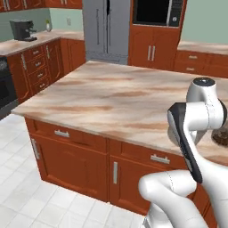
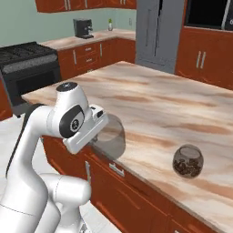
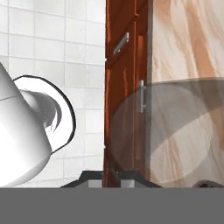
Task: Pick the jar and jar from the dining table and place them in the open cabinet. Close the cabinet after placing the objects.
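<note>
From my remote seat I see the two-finger gripper [image 2: 103, 132] at the end of the white arm with its jaws drawn together on the tall smoky-grey see-through cylinder jar [image 2: 111, 136]. In the right base view the jar sits at about eight o'clock in the picture, tipped against the hand and hanging over the near edge of the beige-pink marble-patterned dining table [image 2: 164, 107]; I cannot tell whether it touches the top. In the hand view the same jar [image 3: 175, 131] spreads as a grey translucent disc from five o'clock toward three o'clock, and through it I read the marble grain and a red-brown drawer front with a silver handle [image 3: 141, 96]. I see nothing inside this jar.

The rounded glass jar [image 2: 187, 160] stands upright on the table at about four o'clock in the right base view, well apart from the gripper, and brown nut-like pieces fill its lower half. In the left base view just a dark brown part of it [image 1: 221, 137] peeks out at three o'clock, behind the arm's upper joint.
</note>
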